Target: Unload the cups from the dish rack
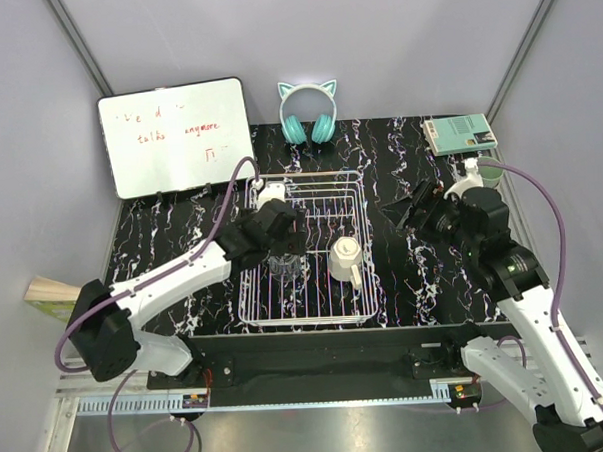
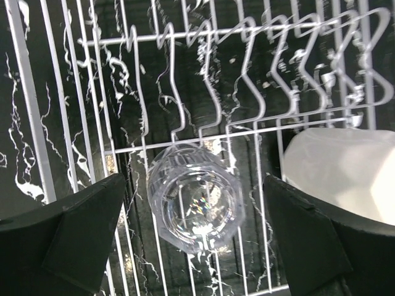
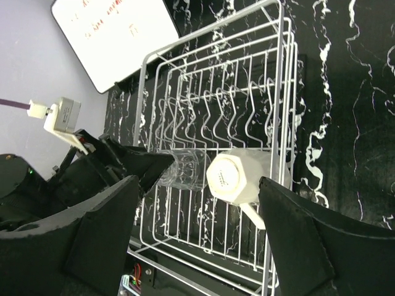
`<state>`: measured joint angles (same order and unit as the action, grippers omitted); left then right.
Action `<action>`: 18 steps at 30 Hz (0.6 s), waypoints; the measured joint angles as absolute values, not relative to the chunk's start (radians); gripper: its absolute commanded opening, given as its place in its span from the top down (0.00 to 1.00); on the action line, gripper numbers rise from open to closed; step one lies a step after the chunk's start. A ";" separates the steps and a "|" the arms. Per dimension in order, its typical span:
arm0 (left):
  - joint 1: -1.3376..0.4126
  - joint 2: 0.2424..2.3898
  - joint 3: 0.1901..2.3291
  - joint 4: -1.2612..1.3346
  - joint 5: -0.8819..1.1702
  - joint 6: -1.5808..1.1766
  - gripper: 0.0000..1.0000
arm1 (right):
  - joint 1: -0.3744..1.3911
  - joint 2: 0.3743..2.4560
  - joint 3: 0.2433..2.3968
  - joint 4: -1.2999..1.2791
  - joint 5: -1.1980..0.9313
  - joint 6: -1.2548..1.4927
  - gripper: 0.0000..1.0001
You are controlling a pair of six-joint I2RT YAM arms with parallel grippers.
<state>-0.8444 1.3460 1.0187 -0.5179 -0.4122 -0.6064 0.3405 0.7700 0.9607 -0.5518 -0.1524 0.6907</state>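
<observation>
I noted the left gripper (image 2: 194,180) with jaws spread wide, one on each side of the clear glass (image 2: 196,206) and not touching it, at the dish rack's (image 1: 305,201) 9 o'clock side. The cream mug (image 1: 345,257) sat bottom-up at the glass's 3 o'clock. The right gripper (image 3: 199,182) hung open and empty off the rack's 2 o'clock.

The black marble-patterned tabletop (image 1: 162,242), veined in white, carries the white wire dish rack (image 1: 368,245) near its middle, towards the near edge. At the far left corner a white rectangular whiteboard (image 1: 175,136) with red handwriting (too small to read) stands tilted. Teal cat-ear headphones (image 1: 308,114) sit at the centre of the far edge. A small teal book lies at the far right, and just nearer a pale green cup (image 1: 491,176) shows, half hidden.
</observation>
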 measured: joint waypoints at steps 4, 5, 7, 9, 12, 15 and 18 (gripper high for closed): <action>-0.830 1.404 1.019 -0.522 -0.401 -0.620 0.01 | 0.340 0.765 0.923 -0.548 -0.155 0.697 0.14; -0.827 1.417 1.019 -0.522 -0.396 -0.624 0.01 | 0.340 0.764 0.912 -0.548 -0.157 0.698 0.14; -0.825 1.433 1.019 -0.521 -0.390 -0.629 0.01 | 0.340 0.761 0.896 -0.549 -0.159 0.698 0.14; -0.825 1.446 1.019 -0.518 -0.384 -0.631 0.01 | 0.340 0.759 0.886 -0.548 -0.159 0.701 0.15; -0.825 1.463 1.019 -0.510 -0.372 -0.635 0.03 | 0.340 0.757 0.876 -0.545 -0.160 0.705 0.15; -0.824 1.473 1.019 -0.505 -0.355 -0.641 0.06 | 0.340 0.756 0.863 -0.542 -0.160 0.709 0.15; -0.823 1.474 1.011 -0.495 -0.337 -0.650 0.12 | 0.340 0.757 0.849 -0.541 -0.160 0.714 0.15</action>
<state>-0.8234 1.4738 1.0115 -0.4950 -0.3374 -0.6502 0.3405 0.7567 0.8490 -0.5411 -0.1600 0.7139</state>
